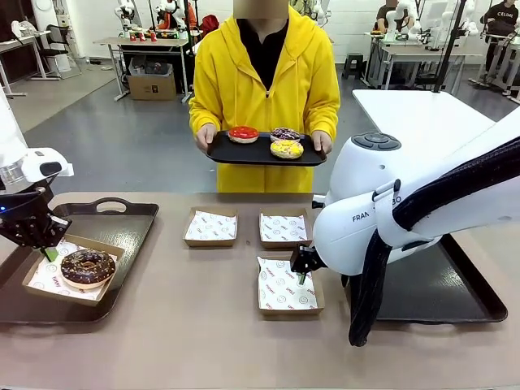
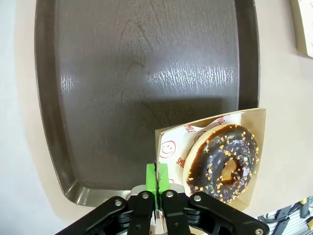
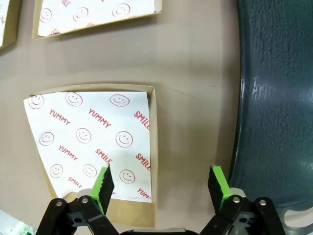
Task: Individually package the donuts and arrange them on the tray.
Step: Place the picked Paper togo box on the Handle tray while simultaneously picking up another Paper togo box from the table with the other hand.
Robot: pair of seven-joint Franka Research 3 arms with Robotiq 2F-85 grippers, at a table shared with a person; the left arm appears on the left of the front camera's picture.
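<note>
The front view gives you the whole desk (image 1: 203, 349). A person (image 1: 264, 73) stands at 12 o'clock on the far side, holding a black serving tray (image 1: 223, 152). On it are a red donut (image 1: 243, 133), a purple-and-white donut (image 1: 285, 133) and a yellow donut (image 1: 287, 149). They are well apart from both arms, at 12 o'clock from the right end effector (image 1: 301, 276).

The left wrist view shows you the grip more plainly. The left end effector (image 2: 157, 178) has its green pads pressed together, pinching the rim of a cardboard box (image 2: 257, 142). The chocolate donut (image 2: 222, 161) sits in that box on printed paper. It is at 2 o'clock from the pads, just beside them and not touching. The box is at a corner of a dark tray (image 2: 137, 73).

The right wrist view shows you the right end effector spread wide above the edge of a paper-lined box (image 3: 88, 142). One finger (image 3: 104, 183) is over the paper, the other over bare desk. A second tray (image 3: 274, 98) lies at 3 o'clock.
</note>
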